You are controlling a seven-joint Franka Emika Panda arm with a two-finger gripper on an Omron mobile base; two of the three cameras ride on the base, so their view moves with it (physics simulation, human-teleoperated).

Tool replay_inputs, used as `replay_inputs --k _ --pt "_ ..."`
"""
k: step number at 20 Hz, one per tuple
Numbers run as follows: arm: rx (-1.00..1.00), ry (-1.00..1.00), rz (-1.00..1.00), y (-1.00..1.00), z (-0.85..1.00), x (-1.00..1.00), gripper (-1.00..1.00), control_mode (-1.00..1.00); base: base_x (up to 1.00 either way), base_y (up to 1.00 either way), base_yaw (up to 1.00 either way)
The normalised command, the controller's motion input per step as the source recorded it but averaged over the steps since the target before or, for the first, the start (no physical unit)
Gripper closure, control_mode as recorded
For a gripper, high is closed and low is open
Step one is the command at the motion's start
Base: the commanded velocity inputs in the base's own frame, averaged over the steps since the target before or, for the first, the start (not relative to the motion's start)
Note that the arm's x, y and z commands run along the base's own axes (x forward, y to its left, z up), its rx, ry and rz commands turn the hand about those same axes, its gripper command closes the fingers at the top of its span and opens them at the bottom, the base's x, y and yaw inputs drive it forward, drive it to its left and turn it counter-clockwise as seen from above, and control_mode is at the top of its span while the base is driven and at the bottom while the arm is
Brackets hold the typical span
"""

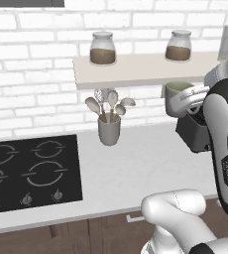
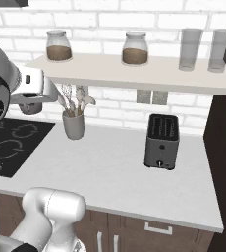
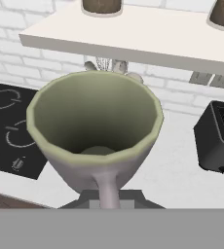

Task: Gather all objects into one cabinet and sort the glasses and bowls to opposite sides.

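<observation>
Fingers (image 3: 105, 202) around mug (image 3: 95, 129) (unlabelled)

The mug (image 3: 95, 129) hid the tool's fingertips in the hand view, so their grip could not be read; in the left base view the arm (image 1: 224, 144) covered part of the mug and part of the toaster (image 1: 194, 133). The hob (image 1: 29, 171) ran off the left edge. In the right base view, the cabinet (image 2: 225, 147) was cut by the right edge.
</observation>
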Motion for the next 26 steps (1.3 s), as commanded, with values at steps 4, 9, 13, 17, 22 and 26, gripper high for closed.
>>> replay_inputs --k 4,9,13,17,22,26 --pt "0.0 0.0 0.0 0.0 0.0 0.0 1.0 -1.0 0.0 0.0 0.0" --pt "0.0 0.0 0.0 0.0 0.0 -0.01 1.0 1.0 -0.04 0.0 0.0" --pt "0.0 0.0 0.0 0.0 0.0 0.0 1.0 1.0 -0.76 0.12 0.0" --pt "0.0 0.0 0.0 0.0 0.0 0.0 1.0 1.0 -0.98 0.36 0.0" --pt "0.0 0.0 0.0 0.0 0.0 0.0 1.0 1.0 -0.27 0.89 0.0" --pt "0.0 0.0 0.0 0.0 0.0 0.0 1.0 1.0 0.0 1.0 -0.02"
